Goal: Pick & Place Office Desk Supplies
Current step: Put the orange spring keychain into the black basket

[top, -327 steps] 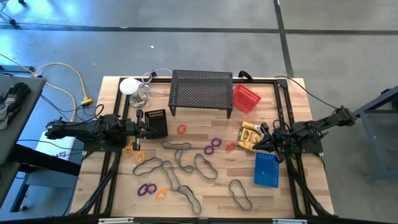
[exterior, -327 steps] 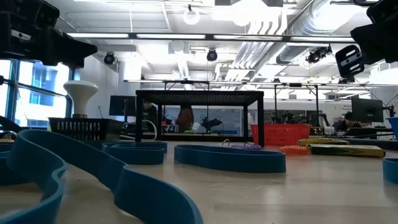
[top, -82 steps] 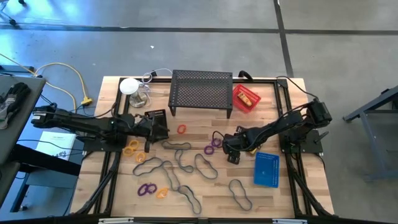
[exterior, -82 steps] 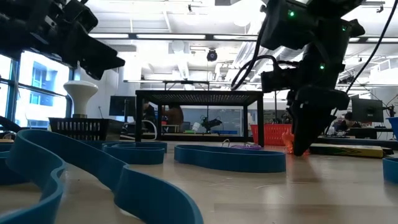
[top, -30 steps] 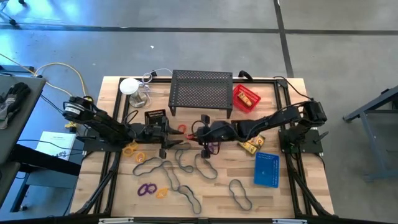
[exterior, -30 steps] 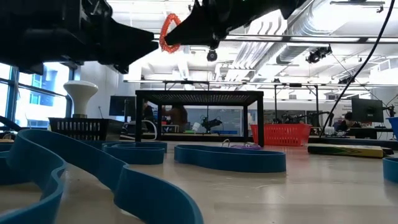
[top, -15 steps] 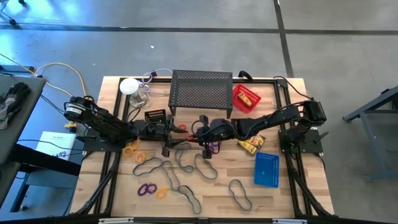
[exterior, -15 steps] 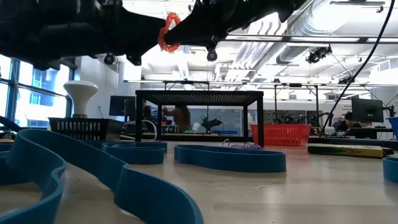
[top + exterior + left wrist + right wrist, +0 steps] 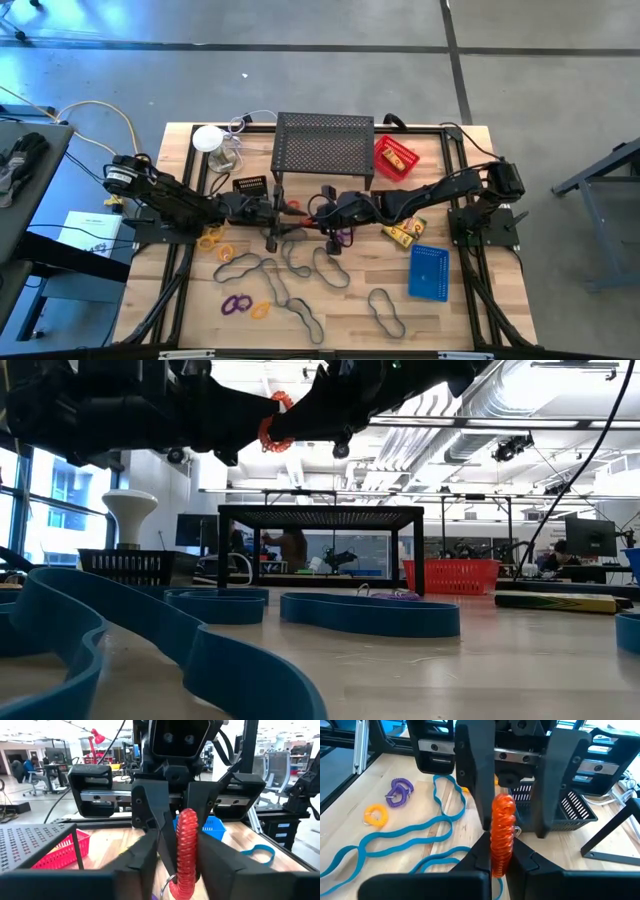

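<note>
An orange-red coiled ring hangs in the air over the table's middle, in front of the black perforated stand. My right gripper reaches in from the right and is shut on it. My left gripper faces it from the left, open. Its fingers stand on either side of the ring, and I cannot tell whether they touch it. Thin dark loops and purple rings lie on the table below. My right gripper pinches the ring's coiled band between its two fingers. The fingers come nearly level from the table's right side. The ring stands on edge, lifted clear of the table, and its free part juts toward my left gripper.
A black mesh tray sits left of the stand, and a red tray sits to its right. A yellow box and a blue tray lie at the right. A white-topped glass stands at the far left. Orange rings lie near the left arm.
My left gripper has moved toward the table's right, up to the ring held by my right gripper. Its fingers now flank the ring and have moved apart. My right gripper has carried the ring toward the table's middle.
</note>
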Tool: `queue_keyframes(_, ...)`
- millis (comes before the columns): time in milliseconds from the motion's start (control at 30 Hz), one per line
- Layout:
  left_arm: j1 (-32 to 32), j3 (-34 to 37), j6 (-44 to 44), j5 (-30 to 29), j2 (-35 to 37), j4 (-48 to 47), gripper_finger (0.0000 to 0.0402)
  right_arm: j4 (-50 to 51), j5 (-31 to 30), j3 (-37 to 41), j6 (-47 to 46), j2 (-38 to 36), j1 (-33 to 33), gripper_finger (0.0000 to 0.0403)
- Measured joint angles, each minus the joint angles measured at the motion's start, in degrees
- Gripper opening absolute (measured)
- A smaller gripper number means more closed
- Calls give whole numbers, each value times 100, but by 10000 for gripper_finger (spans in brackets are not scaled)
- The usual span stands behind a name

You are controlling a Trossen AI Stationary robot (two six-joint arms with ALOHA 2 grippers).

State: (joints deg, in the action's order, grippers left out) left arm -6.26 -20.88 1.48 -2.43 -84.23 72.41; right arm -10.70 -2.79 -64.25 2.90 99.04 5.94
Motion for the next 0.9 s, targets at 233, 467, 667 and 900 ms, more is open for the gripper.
queue_keyframes(233, 24, 0, -133, -134, 2, -84, 15, -15, -14, 0, -23, 2, 10, 71)
queue_keyframes(467, 11, 0, -1060, -6, 520, -1105, 5, 475, -603, -7, -479, -28, 205, 158)
queue_keyframes(667, 9, -35, -1589, 37, 2153, -3956, 4, 1347, -1816, -7, -769, -59, 476, 244)
queue_keyframes(900, 9, -873, -2664, -769, 4136, -8939, 4, 1713, -1780, -7, -933, -59, 685, 286)
